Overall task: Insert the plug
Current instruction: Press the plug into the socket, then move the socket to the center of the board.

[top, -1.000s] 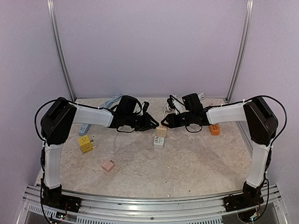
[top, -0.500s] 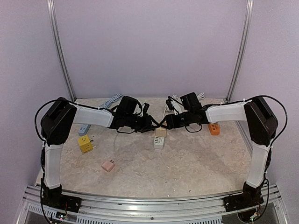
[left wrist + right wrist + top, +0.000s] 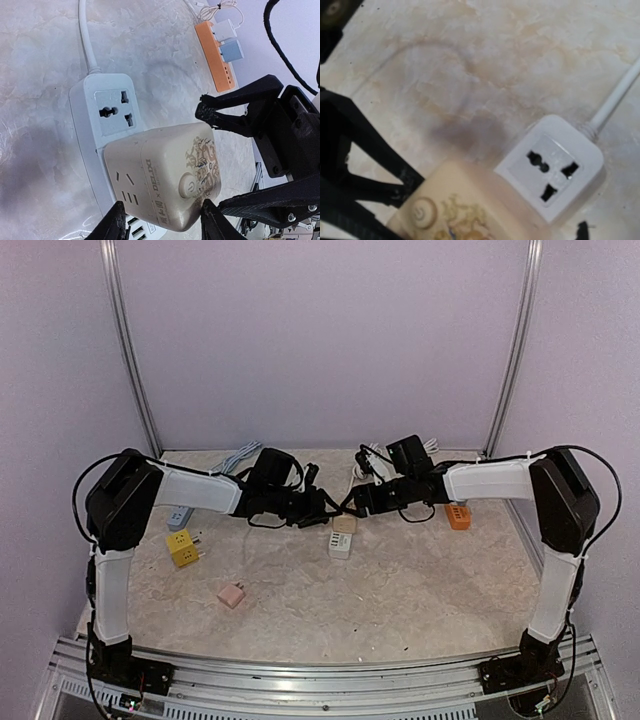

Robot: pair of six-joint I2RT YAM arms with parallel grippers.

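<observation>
Right pincer [image 3: 214, 156] crowds adapter [image 3: 160, 180]; socket [image 3: 115, 112] seemingly unobstructed.

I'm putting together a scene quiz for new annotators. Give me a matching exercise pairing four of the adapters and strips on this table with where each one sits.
Things:
1. yellow adapter
2. beige cube adapter
3. orange power strip
4. pink adapter

Places:
a. sitting on the white power strip
b. on the right side, toward the back
c. far left
d. nearest the front edge, left of centre

Pairs: 1-c, 2-a, 3-b, 4-d
</observation>
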